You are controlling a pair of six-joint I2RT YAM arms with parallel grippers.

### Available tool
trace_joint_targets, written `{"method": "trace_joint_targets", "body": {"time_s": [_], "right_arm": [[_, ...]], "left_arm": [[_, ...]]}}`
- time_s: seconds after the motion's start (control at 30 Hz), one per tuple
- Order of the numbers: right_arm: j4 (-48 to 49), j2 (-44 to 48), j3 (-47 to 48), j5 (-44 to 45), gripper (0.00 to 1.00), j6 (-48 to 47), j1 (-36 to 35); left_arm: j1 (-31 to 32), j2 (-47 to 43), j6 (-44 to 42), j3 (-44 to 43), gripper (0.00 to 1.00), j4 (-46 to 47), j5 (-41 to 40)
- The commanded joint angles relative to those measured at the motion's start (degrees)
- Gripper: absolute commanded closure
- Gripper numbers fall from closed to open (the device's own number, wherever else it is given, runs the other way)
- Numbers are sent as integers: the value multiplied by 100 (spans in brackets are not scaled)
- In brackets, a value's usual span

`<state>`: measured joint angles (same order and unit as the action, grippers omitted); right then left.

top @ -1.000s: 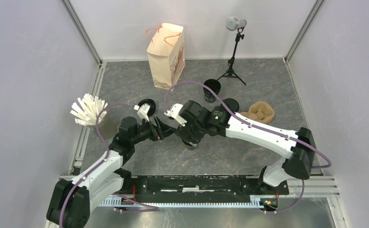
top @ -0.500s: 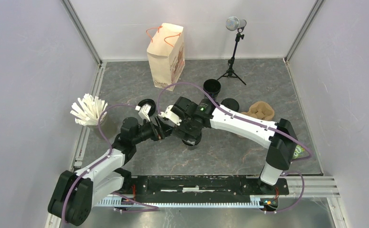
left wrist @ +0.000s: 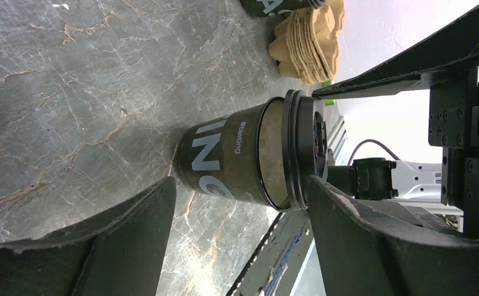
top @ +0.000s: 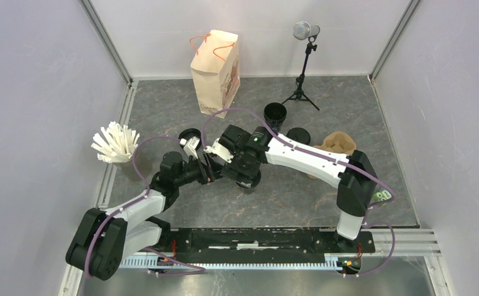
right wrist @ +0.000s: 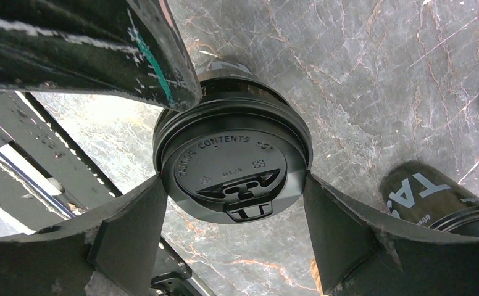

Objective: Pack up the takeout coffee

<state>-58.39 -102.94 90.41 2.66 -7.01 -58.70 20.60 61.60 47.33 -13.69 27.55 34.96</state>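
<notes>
A black takeout coffee cup (top: 249, 179) stands mid-table with its black lid (right wrist: 234, 163) held just above its open rim. My right gripper (right wrist: 234, 185) hangs above it, and its fingers (right wrist: 339, 231) press both sides of the lid's rim. My left gripper (left wrist: 242, 185) comes in level from the left, open. Its tips stop just short of the cup (left wrist: 224, 157), one finger low by the base and the other (left wrist: 373, 240) up at the lid's edge. An open lidless cup (top: 274, 115) and another black cup (top: 298, 135) stand further back.
The beige paper bag (top: 215, 71) with orange handles stands at the back. The brown pulp carrier (top: 339, 145) lies to the right, and a loose lid (top: 191, 135) to the left. White sticks in a holder (top: 113, 145) are at the left edge. A microphone tripod (top: 303, 74) stands at the back right.
The right arm has shifted left and its gripper has lowered the lid toward the cup. The left gripper has narrowed slightly.
</notes>
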Motion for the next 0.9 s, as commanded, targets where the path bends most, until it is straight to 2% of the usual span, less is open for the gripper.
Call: {"method": "trace_joint_targets", "body": {"time_s": [0.0,0.57,0.87], "right_arm": [[-69,-124,335,-65,18,-82,34],[-225,-403,588,-73,13,-178,51],[-219,-485,728,-67,10,-231,61]], "left_arm": [[-12,132,250,-77,18,438,252],[112,1049,457,-278,23,1293,582],[188,1234,417,-336,25,1342,529]]}}
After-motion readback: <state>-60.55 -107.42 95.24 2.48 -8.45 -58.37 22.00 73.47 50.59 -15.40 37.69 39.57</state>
